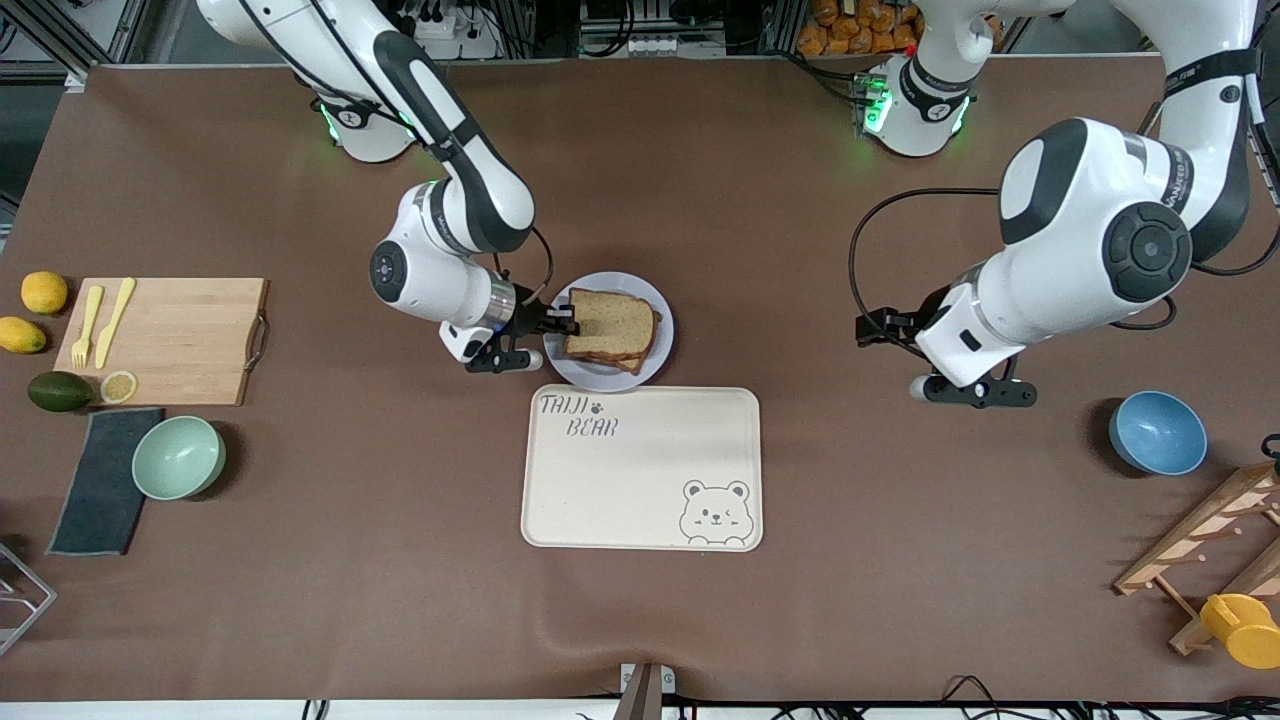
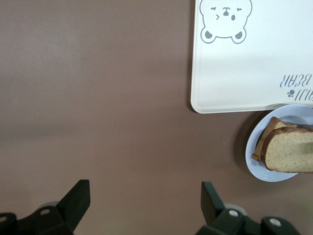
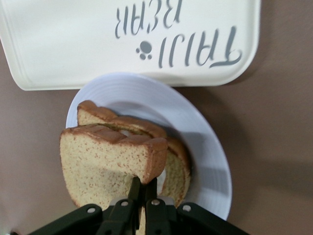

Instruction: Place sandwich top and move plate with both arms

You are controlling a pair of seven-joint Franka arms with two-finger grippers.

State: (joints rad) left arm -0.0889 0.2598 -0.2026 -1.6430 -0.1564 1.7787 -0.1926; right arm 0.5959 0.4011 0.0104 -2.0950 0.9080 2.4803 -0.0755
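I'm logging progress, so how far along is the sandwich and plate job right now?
Done: the lower slices already sit on the plate. In hand: the right gripper is shut on the sandwich top, holding it over the stack, not yet released. Left: letting go, then moving the plate with both arms; the left gripper waits open over bare table, beside the tray.

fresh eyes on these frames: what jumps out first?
The right gripper, its jaws shut on the sandwich top, holding it over the stack on the plate, which sits just farther from the camera than the cream bear tray. The left gripper waits open over bare table toward its own end.
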